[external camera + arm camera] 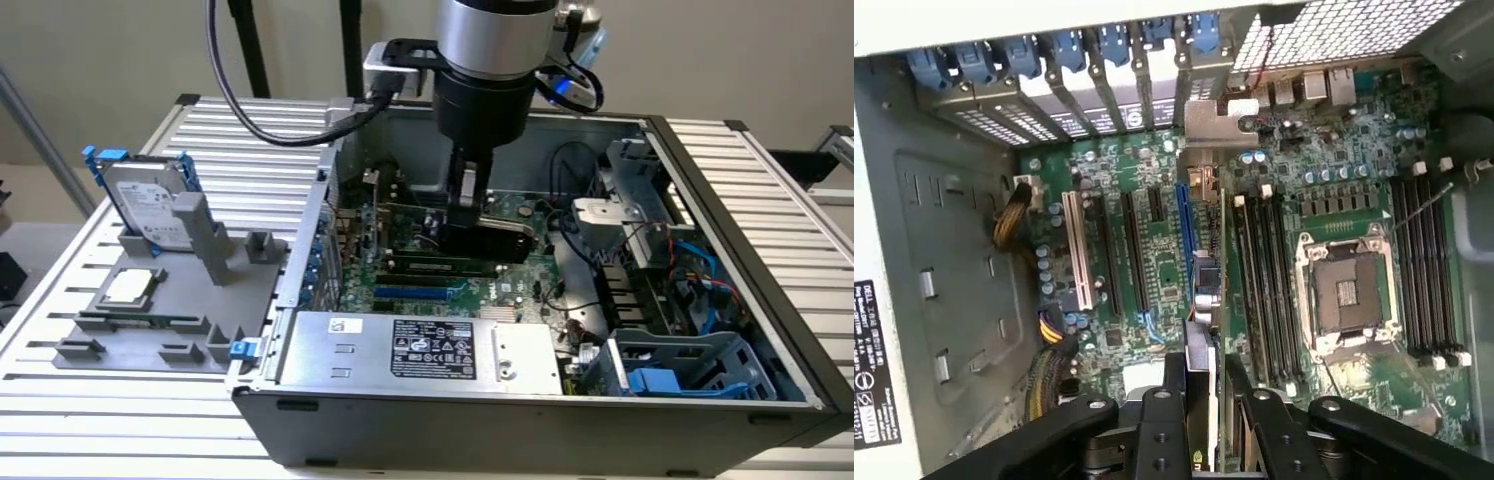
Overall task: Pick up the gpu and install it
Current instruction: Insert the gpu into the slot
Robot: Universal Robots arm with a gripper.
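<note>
My gripper [467, 215] reaches down into the open computer case [747, 200] and is shut on the gpu [497, 237], a thin dark card held on edge just above the green motherboard [427, 285]. In the wrist view the gpu [1200, 300] appears edge-on between the black fingers [1159, 420], with my gripper [1204, 385] closed around it. The card's silver bracket [1219, 120] sits by the rear slot openings. The card runs alongside the blue expansion slot [1181, 240]; whether it is seated in a slot I cannot tell.
A silver hard drive with blue rails [147, 205] stands on a grey fixture [160, 320] at the exterior view's left, outside the case. Inside are the power supply [414, 350], a blue drive cage [681, 370], the CPU socket [1349, 290], cables and blue slot latches [1069, 50].
</note>
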